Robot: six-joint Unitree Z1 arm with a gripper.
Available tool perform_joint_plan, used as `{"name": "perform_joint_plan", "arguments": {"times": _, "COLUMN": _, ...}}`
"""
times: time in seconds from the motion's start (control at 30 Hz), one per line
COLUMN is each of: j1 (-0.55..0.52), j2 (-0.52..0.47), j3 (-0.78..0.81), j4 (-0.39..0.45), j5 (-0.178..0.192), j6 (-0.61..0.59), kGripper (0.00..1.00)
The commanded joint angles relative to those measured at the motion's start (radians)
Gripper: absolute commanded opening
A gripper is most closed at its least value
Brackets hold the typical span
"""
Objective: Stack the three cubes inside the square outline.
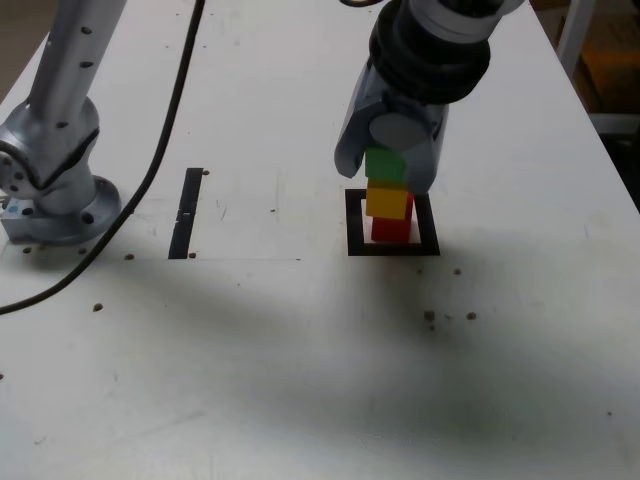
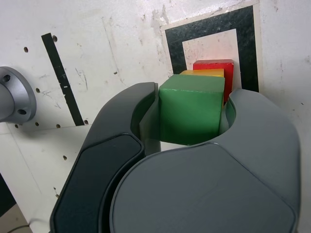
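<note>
1. Counter (image 1: 300, 380): white, flat, scuffed, with small holes. Wide open room in front of the stack and toward the exterior view's right. The arm base (image 1: 55, 190) and its cable (image 1: 150, 170) sit well apart at the exterior view's left.
2. Hand (image 1: 392, 165): it comes down from above and its jaws sit either side of the green cube (image 2: 190, 109), gripping it or only just letting go. The wrist view shows the cube filling the gap, with no clear daylight on either side.
3. Square outline (image 1: 355, 225): thick black frame with a white centre, only slightly wider than one cube, so there is little margin sideways. A narrow black strip (image 1: 187, 212) lies apart at the exterior view's left; it is not the target.
4. Stack: the red cube (image 1: 392, 230) sits on the counter inside the outline, the yellow cube (image 1: 388, 200) is on top of it, and the green one is topmost. The tiers look slightly offset, not perfectly flush.
5. Handling, as a judgement: the cubes look small, rigid and light, with smooth faces. They are best held on two opposite side faces, near mid-height.
6. Risk, as a judgement: a three-high column this light probably tips easily. Any release calls for the jaws to open evenly and for a straight vertical retreat, with no sideways drag.
</note>
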Motion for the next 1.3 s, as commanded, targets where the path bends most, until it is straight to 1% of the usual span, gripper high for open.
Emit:
{"name": "perform_joint_plan", "arguments": {"times": 0.0, "j1": 0.002, "j2": -0.006, "j3": 0.002, "j4": 0.015, "j5": -0.002, "j6": 0.001, "kGripper": 0.3}}
{"name": "perform_joint_plan", "arguments": {"times": 0.1, "j1": 0.002, "j2": -0.006, "j3": 0.002, "j4": 0.015, "j5": -0.002, "j6": 0.001, "kGripper": 0.35}}
{"name": "perform_joint_plan", "arguments": {"times": 0.17, "j1": 0.002, "j2": -0.006, "j3": 0.004, "j4": 0.015, "j5": -0.004, "j6": 0.001, "kGripper": 0.43}}
{"name": "perform_joint_plan", "arguments": {"times": 0.2, "j1": 0.002, "j2": -0.006, "j3": 0.005, "j4": 0.015, "j5": -0.007, "j6": 0.002, "kGripper": 0.5}}
{"name": "perform_joint_plan", "arguments": {"times": 0.27, "j1": 0.002, "j2": -0.006, "j3": 0.006, "j4": 0.015, "j5": -0.012, "j6": 0.005, "kGripper": 0.61}}
{"name": "perform_joint_plan", "arguments": {"times": 0.3, "j1": 0.002, "j2": -0.007, "j3": 0.007, "j4": 0.014, "j5": -0.016, "j6": 0.008, "kGripper": 0.7}}
{"name": "perform_joint_plan", "arguments": {"times": 0.37, "j1": 0.002, "j2": -0.007, "j3": 0.008, "j4": 0.014, "j5": -0.02, "j6": 0.012, "kGripper": 0.79}}
{"name": "perform_joint_plan", "arguments": {"times": 0.47, "j1": 0.002, "j2": -0.01, "j3": 0.011, "j4": 0.014, "j5": -0.023, "j6": 0.015, "kGripper": 0.86}}
{"name": "perform_joint_plan", "arguments": {"times": 0.63, "j1": 0.002, "j2": -0.026, "j3": 0.017, "j4": 0.014, "j5": -0.023, "j6": 0.013, "kGripper": 0.95}}
{"name": "perform_joint_plan", "arguments": {"times": 0.73, "j1": 0.002, "j2": -0.066, "j3": 0.035, "j4": 0.01, "j5": -0.011, "j6": 0.001, "kGripper": 0.99}}
{"name": "perform_joint_plan", "arguments": {"times": 0.83, "j1": 0.002, "j2": -0.117, "j3": 0.062, "j4": -0.002, "j5": 0.003, "j6": -0.013, "kGripper": 0.99}}
{"name": "perform_joint_plan", "arguments": {"times": 0.97, "j1": 0.002, "j2": -0.162, "j3": 0.087, "j4": -0.012, "j5": 0.009, "j6": -0.022, "kGripper": 0.99}}
{"name": "perform_joint_plan", "arguments": {"times": 1.07, "j1": -0.001, "j2": -0.231, "j3": 0.128, "j4": -0.013, "j5": 0.007, "j6": -0.025, "kGripper": 0.99}}
{"name": "perform_joint_plan", "arguments": {"times": 1.1, "j1": -0.003, "j2": -0.279, "j3": 0.164, "j4": -0.012, "j5": 0.004, "j6": -0.025, "kGripper": 0.99}}
{"name": "perform_joint_plan", "arguments": {"times": 1.27, "j1": -0.005, "j2": -0.424, "j3": 0.318, "j4": -0.015, "j5": -0.012, "j6": -0.024, "kGripper": 0.99}}
